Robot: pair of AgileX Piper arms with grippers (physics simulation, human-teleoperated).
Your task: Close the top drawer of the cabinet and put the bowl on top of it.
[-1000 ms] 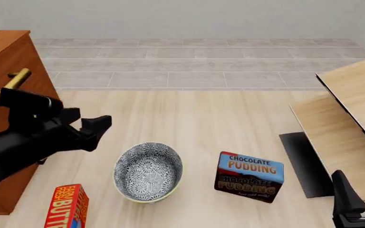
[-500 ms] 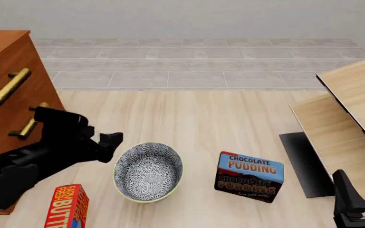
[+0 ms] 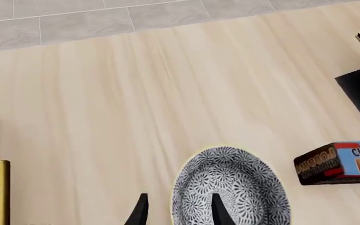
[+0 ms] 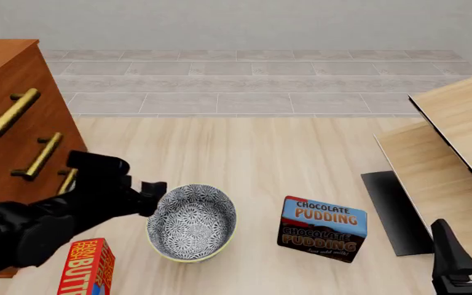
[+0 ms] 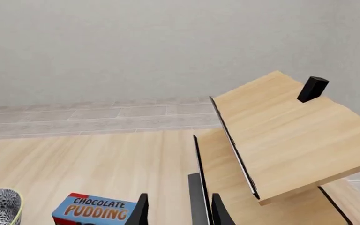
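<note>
The bowl [image 4: 192, 221], grey-and-white patterned with a cream rim, stands upright on the floor in front of the cabinet [image 4: 7, 67]. The top drawer [image 4: 46, 110] sits flush with the two drawers below it. My left gripper [image 4: 154, 193] is at the bowl's left rim. In the left wrist view this gripper [image 3: 178, 213] is open and straddles the rim of the bowl [image 3: 230, 187], one finger outside and one inside. My right gripper [image 4: 471, 243] is low at the right, far from the bowl. In the right wrist view that gripper [image 5: 178, 212] is open and holds nothing.
A chocolate pudding box [image 4: 322, 228] stands right of the bowl, and a red butter box [image 4: 88, 267] left of it under my left arm. Pale wooden furniture [image 4: 453, 141] with a dark base fills the right side. Grey tiles and a wall lie beyond.
My left arm has swung down and to the right, away from the cabinet's handles, until its fingers reached the bowl's left rim. All three brass handles now show. The right arm has not moved.
</note>
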